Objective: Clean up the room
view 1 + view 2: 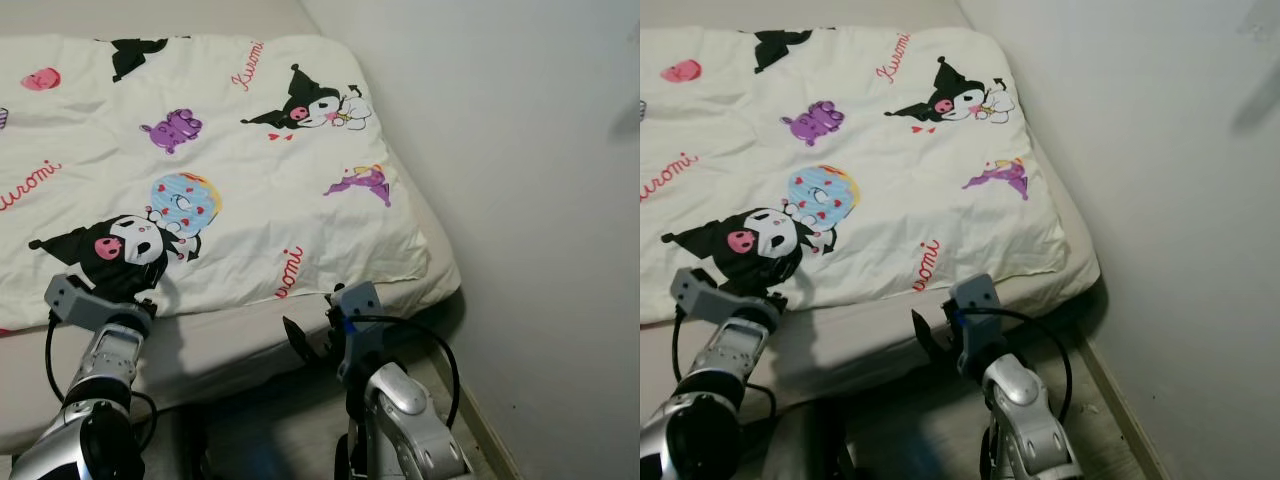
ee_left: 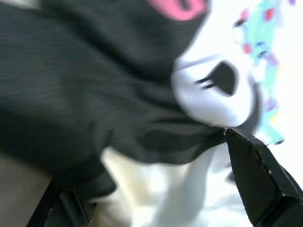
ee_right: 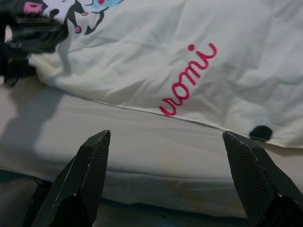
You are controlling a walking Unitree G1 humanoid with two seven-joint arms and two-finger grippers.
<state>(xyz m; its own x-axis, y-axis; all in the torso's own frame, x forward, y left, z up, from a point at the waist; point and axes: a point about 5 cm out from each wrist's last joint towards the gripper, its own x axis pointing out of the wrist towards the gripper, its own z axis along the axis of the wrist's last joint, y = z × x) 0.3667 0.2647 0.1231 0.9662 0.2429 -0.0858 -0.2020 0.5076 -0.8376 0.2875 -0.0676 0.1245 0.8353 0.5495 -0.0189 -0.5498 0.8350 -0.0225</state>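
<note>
My left gripper [image 2: 156,189]: fingers spread, duvet edge bunched between them.
My right gripper [image 3: 165,175]: wide open, empty, off the mattress [image 1: 240,340] side.
Duvet [image 1: 230,180]: spread just ahead of both grippers.

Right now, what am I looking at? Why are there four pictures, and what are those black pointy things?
These are pictures from a walking robot. The top two come from its head, looking down at a bed by a wall. A cartoon-printed blanket lies on it. The other two come from small cameras on its wrists. The black points are fingers, two on each hand. The left gripper is at the blanket's near edge, fingers apart with blanket between them. The right gripper is open, holding nothing, aimed at the mattress side.
</note>
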